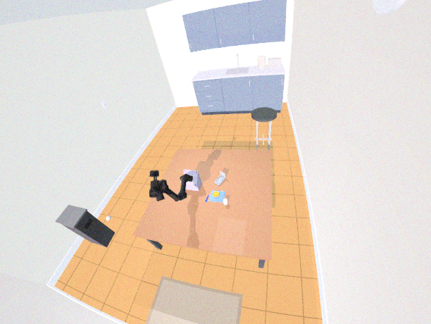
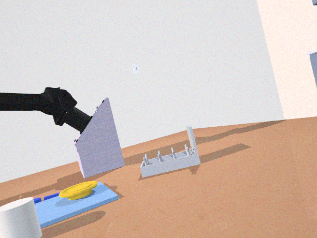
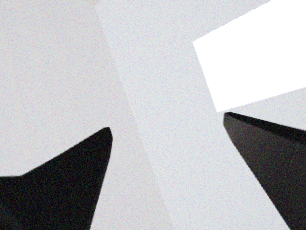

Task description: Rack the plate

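Observation:
The yellow plate (image 1: 215,194) (image 2: 78,189) lies on a light blue board, its wide rim above a narrower foot. The pale grey dish rack (image 1: 220,179) (image 2: 169,165) stands on the table beyond the board, with short upright pegs and a taller upright panel at one end. Both slot areas look empty of any plate. My gripper (image 3: 166,125) is open, with its two black fingertips wide apart and nothing between them; pale wall or ceiling shows behind. It is away from plate and rack. In the top view its fingers are too small to tell; the exterior view does not show them.
The arm stands on a pale purple wedge (image 1: 194,186) (image 2: 103,145) beside the rack and board. The blue board (image 1: 220,199) (image 2: 65,212) has a white cylinder (image 1: 225,201) (image 2: 20,220) at one corner and a thin dark blue item (image 1: 207,198) (image 2: 52,196) along its other side.

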You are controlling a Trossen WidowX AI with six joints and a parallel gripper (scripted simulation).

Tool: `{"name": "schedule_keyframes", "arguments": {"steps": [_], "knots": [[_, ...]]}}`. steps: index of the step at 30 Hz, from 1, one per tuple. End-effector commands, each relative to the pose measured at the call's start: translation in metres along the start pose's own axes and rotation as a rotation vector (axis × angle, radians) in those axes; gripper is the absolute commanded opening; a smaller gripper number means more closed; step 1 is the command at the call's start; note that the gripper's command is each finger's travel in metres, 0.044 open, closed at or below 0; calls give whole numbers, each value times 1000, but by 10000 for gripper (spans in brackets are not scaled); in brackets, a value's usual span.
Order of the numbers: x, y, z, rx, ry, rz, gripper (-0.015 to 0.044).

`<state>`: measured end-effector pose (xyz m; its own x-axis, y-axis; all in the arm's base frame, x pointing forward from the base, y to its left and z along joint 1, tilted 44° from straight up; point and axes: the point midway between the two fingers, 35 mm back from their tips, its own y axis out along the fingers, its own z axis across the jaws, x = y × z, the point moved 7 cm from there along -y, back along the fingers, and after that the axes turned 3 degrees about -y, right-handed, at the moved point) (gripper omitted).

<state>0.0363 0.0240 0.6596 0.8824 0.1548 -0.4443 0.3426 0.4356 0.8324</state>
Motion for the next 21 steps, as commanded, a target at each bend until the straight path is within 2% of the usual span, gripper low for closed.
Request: {"name": "schedule_keyframes", "arguments": {"steps": [1, 11, 21], "knots": [[0, 0, -1, -2, -5, 0, 400], [-13, 2, -61, -114, -308, -6, 400], [-3, 2, -126, -245, -617, -38, 400]]}}
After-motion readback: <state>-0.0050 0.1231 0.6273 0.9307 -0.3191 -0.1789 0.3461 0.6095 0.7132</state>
